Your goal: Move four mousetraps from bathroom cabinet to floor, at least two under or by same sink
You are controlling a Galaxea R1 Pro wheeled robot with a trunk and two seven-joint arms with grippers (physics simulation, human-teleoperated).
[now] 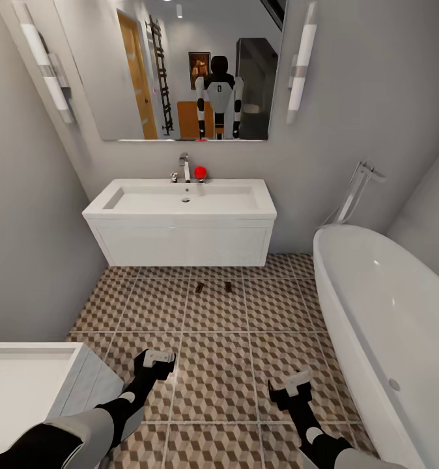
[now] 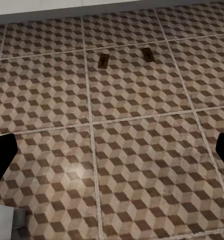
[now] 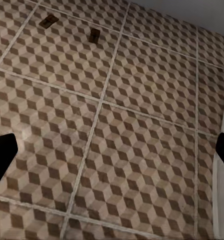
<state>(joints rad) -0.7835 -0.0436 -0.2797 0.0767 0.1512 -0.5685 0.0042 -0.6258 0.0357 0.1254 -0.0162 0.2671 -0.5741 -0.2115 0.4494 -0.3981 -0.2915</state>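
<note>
**Mousetraps on the tiles by the basin**

Tiles of brown-and-beige cube pattern with pale grout lines make up the bathroom floor (image 1: 232, 365) spread before me. Two small flat wooden mousetraps lie on it, side by side but apart, just in front of the wide white wall-hung sink (image 1: 180, 221): the left mousetrap (image 1: 199, 287) and the right mousetrap (image 1: 228, 286). Each is a little brown rectangular board with darker parts on top; they are too small for me to make out the wire or any red mark. My left wrist camera shows the same pair (image 2: 104, 60) (image 2: 148, 54) resting flat on one tile, and my right wrist camera catches them (image 3: 49, 21) (image 3: 94, 35) too.

My left tool (image 1: 155, 361) hangs low over the floor, its dark fingers (image 2: 2, 155) spread wide with nothing between them. My right tool (image 1: 296, 384) is likewise wide and holds nothing.

A rounded white bathtub (image 1: 389, 312) stands at my right, and a white drawer unit (image 1: 30, 384) at my left. A chrome tap (image 1: 184, 167) rises behind the basin, with a small red ball (image 1: 200, 172) just beside it.
</note>
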